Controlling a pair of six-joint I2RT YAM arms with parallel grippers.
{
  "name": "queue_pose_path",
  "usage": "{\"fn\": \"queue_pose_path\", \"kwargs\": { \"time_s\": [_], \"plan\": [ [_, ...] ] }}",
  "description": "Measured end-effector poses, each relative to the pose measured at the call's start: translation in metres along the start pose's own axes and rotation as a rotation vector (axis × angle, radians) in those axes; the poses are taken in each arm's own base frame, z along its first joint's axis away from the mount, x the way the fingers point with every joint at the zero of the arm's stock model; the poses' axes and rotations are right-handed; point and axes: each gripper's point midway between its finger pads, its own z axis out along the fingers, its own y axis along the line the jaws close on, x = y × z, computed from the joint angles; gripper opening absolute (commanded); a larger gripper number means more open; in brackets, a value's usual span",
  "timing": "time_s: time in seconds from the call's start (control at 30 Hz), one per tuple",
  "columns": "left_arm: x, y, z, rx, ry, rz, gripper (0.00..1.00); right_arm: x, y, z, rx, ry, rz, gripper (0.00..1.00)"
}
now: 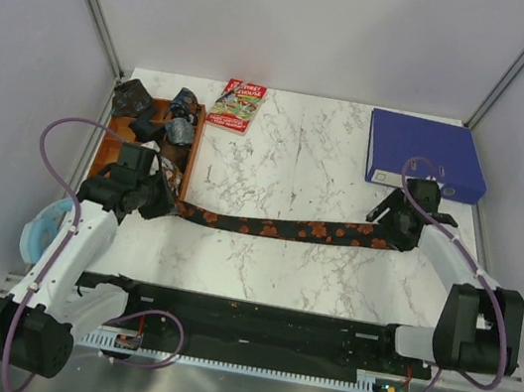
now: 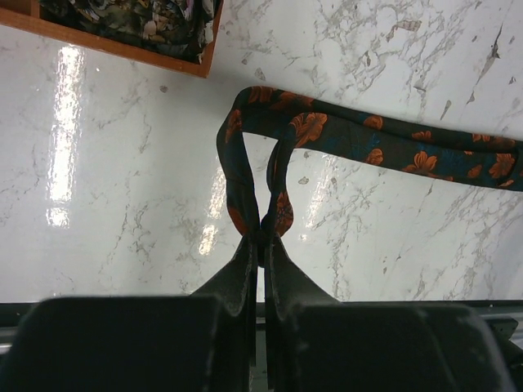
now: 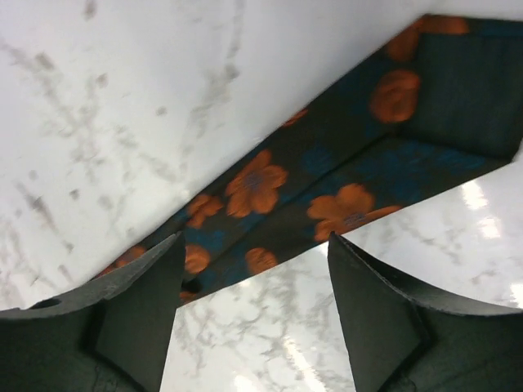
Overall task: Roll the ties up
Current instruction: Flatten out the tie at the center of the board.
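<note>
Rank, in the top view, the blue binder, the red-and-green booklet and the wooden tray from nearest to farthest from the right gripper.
1. Blue rectangular binder, just behind the right gripper.
2. Red-and-green booklet, back edge, left of centre.
3. Brown wooden tray, far left.

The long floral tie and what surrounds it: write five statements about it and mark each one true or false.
1. The left gripper has its jaws shut on a fold of the long tie. True.
2. The right gripper has its jaws clamped on the tie's wide end. False: they stand open, with the tie lying on the table below them.
3. The tie stretches across the marble table between the two arms. True.
4. The blue binder lies on the tie. False: it lies apart from it, at the far right.
5. The wooden tray is empty. False: it holds dark patterned bundles.
</note>
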Motion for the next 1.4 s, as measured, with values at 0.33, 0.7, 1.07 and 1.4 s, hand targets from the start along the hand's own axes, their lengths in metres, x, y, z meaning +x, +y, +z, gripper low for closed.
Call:
{"fn": "queue_pose_path", "kwargs": {
  "time_s": [0.33, 0.7, 1.07, 1.4],
  "plan": [
    [0.002, -0.003, 0.0, 0.023, 0.016, 0.001, 0.02, 0.075, 0.12, -0.023, -0.332, 0.083, -0.094, 0.31],
    [0.016, -0.006, 0.004, 0.065, 0.071, -0.005, 0.02, 0.122, 0.123, 0.025, -0.27, 0.221, -0.094, 0.28],
    [0.044, -0.026, 0.004, 0.235, 0.139, -0.065, 0.02, 0.08, 0.075, 0.036, -0.148, 0.128, -0.084, 0.31],
    [0.075, -0.058, 0.002, 0.421, 0.196, -0.135, 0.02, 0.033, -0.003, 0.029, 0.1, 0.032, -0.097, 0.33]
  ]
}}
